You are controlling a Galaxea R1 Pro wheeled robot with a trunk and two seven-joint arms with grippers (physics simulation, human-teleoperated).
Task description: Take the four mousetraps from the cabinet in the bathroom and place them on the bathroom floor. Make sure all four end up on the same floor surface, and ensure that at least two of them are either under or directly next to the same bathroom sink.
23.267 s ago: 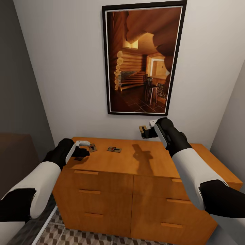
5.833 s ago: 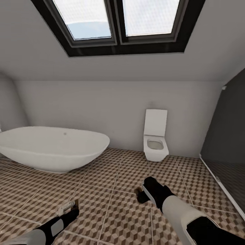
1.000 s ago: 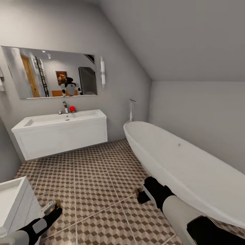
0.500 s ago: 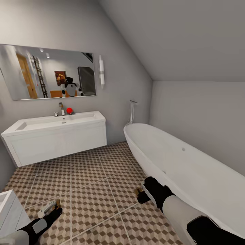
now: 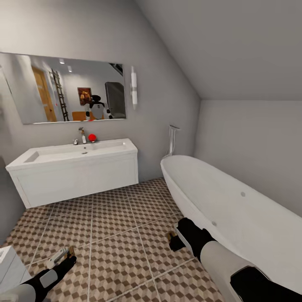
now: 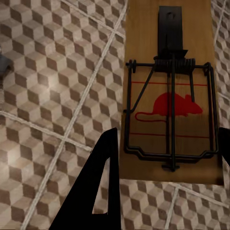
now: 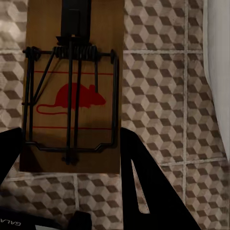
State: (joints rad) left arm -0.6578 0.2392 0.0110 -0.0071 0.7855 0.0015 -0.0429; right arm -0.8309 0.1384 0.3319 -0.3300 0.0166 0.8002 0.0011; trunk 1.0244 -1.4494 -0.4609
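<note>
My left gripper is low at the left, shut on a mousetrap held above the bathroom floor. In the left wrist view that mousetrap, a wooden board with a red mouse print and dark wire, sits between the black fingers. My right gripper is shut on a second mousetrap near the bathtub's side. The bathroom sink, with a chrome tap, hangs on the far left wall. An orange-brown strip of the cabinet shows as a reflection in the mirror.
A white oval bathtub runs along the right under the sloped ceiling. A wide mirror hangs above the sink, and a small red object stands beside the tap. A white unit's corner sits at the lower left.
The camera has swung, so the sink and bathtub sit a little further right in the view. Both arms keep the same pose, each still holding its mousetrap.
</note>
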